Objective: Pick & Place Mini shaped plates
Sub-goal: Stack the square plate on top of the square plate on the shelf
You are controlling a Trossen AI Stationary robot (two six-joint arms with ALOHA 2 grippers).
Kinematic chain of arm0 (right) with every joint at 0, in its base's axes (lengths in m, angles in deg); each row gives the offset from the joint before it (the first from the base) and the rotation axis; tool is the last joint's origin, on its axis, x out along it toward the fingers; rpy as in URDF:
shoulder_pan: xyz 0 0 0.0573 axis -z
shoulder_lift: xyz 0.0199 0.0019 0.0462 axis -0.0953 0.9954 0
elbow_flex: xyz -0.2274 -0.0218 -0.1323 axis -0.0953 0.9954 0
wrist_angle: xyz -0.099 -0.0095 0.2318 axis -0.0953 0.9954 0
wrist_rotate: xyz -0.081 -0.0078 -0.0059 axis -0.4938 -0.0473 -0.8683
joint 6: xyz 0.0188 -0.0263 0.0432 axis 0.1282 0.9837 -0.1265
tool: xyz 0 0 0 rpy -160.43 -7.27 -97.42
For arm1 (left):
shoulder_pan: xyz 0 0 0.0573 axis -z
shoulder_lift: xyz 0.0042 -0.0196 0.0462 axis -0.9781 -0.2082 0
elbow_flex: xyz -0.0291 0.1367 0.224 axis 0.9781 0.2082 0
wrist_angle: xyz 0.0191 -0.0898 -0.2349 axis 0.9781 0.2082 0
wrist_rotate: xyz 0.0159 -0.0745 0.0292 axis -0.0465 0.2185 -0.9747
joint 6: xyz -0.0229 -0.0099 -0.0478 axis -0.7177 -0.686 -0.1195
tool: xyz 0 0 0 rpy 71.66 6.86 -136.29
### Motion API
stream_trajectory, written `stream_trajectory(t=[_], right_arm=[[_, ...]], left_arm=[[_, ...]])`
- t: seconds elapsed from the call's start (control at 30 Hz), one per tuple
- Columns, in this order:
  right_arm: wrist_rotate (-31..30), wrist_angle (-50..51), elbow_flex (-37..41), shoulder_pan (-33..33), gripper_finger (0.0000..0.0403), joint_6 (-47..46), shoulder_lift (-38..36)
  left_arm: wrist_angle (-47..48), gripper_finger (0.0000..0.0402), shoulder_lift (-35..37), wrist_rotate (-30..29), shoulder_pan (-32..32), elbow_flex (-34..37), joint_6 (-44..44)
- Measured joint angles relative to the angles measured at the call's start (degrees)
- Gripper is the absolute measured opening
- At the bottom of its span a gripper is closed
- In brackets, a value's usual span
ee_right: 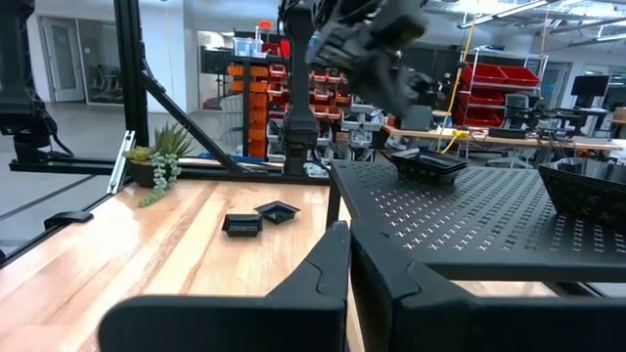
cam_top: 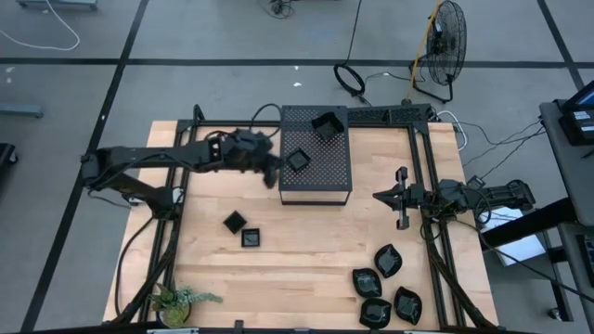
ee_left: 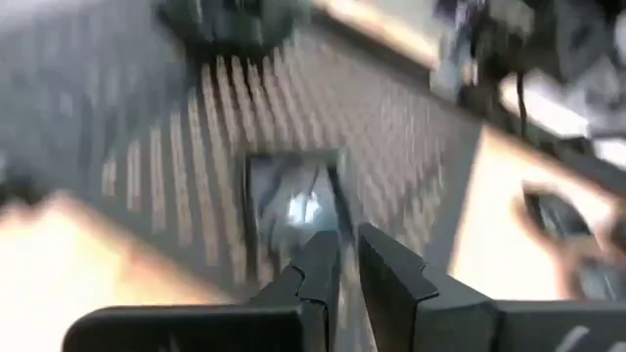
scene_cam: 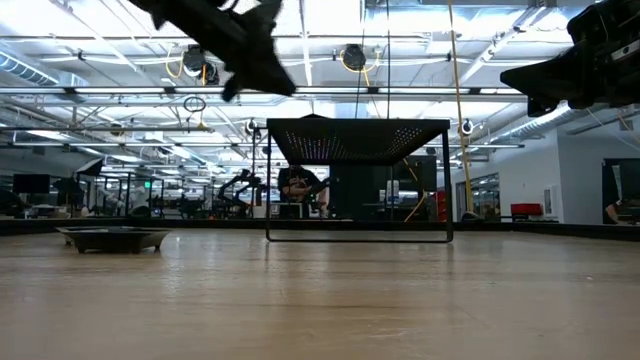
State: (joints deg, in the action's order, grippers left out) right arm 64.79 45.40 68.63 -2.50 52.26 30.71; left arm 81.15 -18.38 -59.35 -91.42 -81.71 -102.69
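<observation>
Two mini shaped plates sit on top of the black perforated box [cam_top: 316, 181]: a square one [cam_top: 298, 160] near its left edge and another [cam_top: 325, 124] at its far side. Two more square plates [cam_top: 235, 222] [cam_top: 251, 238] lie on the wooden table, and several leaf-shaped ones [cam_top: 387, 262] lie at the near right. My left gripper [ee_left: 349, 244] hangs in the air over the box's left edge, just short of the nearer plate [ee_left: 293, 200]. Its fingers stand a narrow gap apart with nothing between them. My right gripper [ee_right: 349, 244] waits shut at the table's right side.
A small green plant [cam_top: 176, 299] stands at the near left corner. The box stands raised on legs [scene_cam: 357, 180] at the table's far middle. A black frame [cam_top: 422, 167] runs along the table's sides. Bare wood lies between the box and the near edge.
</observation>
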Motion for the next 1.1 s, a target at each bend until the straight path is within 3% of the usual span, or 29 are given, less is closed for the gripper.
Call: stream_trajectory(t=[0.17,0.33,0.5,0.67,0.83,1.1], right_arm=[[0.0,0.0,0.0,0.0,0.0000,0.0,0.0],[0.0,0.0,0.0,0.0,0.0000,0.0,0.0],[0.0,0.0,0.0,0.0,0.0000,0.0,0.0],[0.0,0.0,0.0,0.0,0.0000,0.0,0.0],[0.0,0.0,0.0,0.0,0.0000,0.0,0.0],[0.0,0.0,0.0,0.0,0.0000,0.0,0.0]], left_arm=[[25.1,0.0051,5.0,0.1,1.3,0.0,-6.8],[43.8,0.0098,5.3,-4.6,6.4,1.7,-17.5],[43.6,0.0164,5.3,-7.7,11.8,7.0,-24.0],[40.5,0.0209,5.3,-6.4,14.8,12.4,-28.7],[35.3,0.0220,5.3,-2.8,16.4,17.8,-31.1],[27.5,0.0204,5.3,-0.7,18.1,23.9,-32.9]])
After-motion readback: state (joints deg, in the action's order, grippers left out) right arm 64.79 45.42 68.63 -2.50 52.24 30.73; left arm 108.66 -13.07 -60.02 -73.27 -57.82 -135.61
